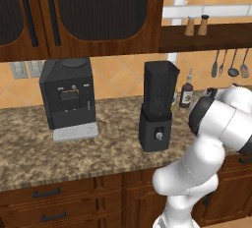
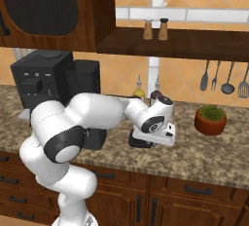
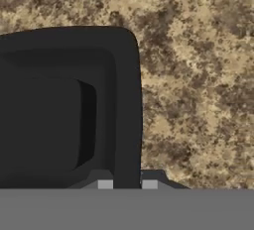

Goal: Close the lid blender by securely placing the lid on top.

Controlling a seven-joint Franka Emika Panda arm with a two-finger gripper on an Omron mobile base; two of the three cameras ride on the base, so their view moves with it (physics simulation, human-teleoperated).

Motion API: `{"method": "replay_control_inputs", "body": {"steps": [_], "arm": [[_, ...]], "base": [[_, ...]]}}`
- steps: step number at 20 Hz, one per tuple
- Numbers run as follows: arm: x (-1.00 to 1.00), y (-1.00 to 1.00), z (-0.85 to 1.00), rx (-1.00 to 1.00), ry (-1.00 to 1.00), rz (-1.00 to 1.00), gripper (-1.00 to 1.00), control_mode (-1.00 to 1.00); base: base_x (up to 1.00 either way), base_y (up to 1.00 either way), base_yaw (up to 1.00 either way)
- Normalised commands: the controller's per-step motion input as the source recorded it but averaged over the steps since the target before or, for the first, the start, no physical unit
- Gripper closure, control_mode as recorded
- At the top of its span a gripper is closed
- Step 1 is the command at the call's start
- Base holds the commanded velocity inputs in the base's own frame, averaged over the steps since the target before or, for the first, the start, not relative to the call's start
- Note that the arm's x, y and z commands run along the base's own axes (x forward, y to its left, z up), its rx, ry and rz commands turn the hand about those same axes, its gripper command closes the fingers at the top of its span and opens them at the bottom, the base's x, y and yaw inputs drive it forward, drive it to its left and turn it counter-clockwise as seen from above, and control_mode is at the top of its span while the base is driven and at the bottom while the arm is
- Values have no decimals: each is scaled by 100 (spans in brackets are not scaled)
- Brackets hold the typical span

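Lid [image 3: 64, 120] lies flat on the speckled stone counter [image 3: 198, 75], to the right of the open-topped blender [image 1: 158, 106]. We have our gripper [image 3: 127, 184] down on it, fingers pinched together across its raised outer rim. It looks like a light, rigid plastic cap, squarish with rounded corners and a raised centre; smooth and probably slippery. We judge the rim the only sensible hold.

A glossy white arm [image 2: 92, 113] of rounded segments with dark grey joint bands and caps.
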Motion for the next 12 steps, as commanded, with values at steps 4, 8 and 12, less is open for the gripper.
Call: {"method": "replay_control_inputs", "body": {"steps": [4, 8, 12], "arm": [[-10, 0, 88, 3, -1, -3, 100, -100], [-21, 0, 99, 0, 0, -5, 100, -100], [-31, 2, 100, 3, 0, -9, 100, -100]], "base": [[0, 0, 0], [0, 0, 0], [0, 0, 0]]}}
